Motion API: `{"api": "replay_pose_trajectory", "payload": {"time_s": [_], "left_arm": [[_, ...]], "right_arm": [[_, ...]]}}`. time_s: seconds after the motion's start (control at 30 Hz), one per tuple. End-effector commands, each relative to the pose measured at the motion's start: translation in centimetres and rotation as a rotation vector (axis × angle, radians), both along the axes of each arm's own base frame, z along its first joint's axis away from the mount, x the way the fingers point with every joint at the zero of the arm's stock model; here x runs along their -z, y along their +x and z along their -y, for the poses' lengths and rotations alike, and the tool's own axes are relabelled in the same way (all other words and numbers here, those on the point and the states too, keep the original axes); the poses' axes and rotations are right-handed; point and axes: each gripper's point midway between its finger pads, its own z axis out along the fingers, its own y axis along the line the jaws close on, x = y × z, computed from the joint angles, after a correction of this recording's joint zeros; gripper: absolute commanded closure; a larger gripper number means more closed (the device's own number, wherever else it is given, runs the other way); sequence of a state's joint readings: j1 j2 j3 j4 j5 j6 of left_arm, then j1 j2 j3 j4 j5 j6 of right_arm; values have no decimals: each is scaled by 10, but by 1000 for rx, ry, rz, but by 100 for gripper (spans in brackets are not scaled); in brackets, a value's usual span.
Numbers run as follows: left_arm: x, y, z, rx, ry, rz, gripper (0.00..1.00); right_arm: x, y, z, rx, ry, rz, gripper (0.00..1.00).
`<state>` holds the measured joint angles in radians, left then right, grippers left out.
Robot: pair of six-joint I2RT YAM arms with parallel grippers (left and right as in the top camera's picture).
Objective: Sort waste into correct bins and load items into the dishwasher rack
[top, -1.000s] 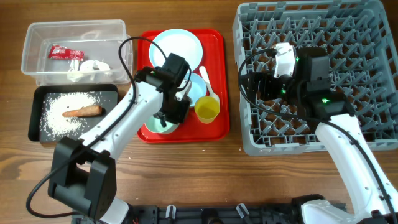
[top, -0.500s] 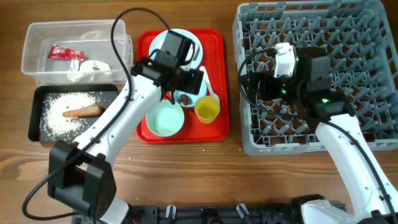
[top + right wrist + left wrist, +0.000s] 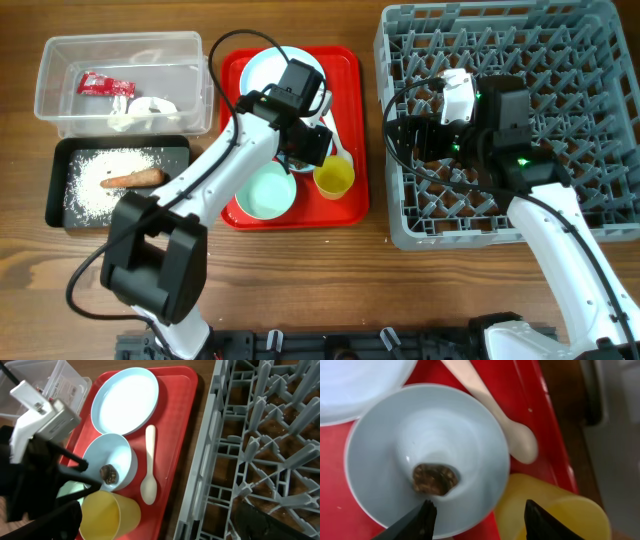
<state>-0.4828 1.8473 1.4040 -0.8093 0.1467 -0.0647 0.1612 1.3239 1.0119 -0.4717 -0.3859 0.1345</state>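
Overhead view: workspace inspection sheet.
Surface: wooden table.
Job's things: red tray carries round pale blue plate, pale blue bowl with dark crumbs, pale green bowl, yellow cup, white plastic spoon; clear plastic tub holds red wrapper, crumpled white paper; black tray holds sausage-like piece, rice grains; grey dishwasher rack, no dishes seen.
Clutter: nothing seen.
Grippers: left gripper open above crumb bowl; right gripper open over rack.
Cables: black cable loops beside arms.
Surroundings: nothing seen.

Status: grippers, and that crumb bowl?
Left gripper open over bowl with dark crumbs. Right gripper open above rack, empty. Yellow cup close beside bowl.
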Motion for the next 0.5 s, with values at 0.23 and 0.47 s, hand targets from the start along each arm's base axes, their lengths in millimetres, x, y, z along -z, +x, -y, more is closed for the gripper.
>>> {"api": "replay_pose_trajectory", "payload": {"time_s": [0.23, 0.47], "left_arm": [[14, -32, 16, 80, -83, -162, 44], [28, -33, 15, 73, -70, -192, 68]], "right_arm": [[-6, 3, -5, -11, 17, 4, 0], [-6, 3, -5, -11, 17, 4, 0]]}}
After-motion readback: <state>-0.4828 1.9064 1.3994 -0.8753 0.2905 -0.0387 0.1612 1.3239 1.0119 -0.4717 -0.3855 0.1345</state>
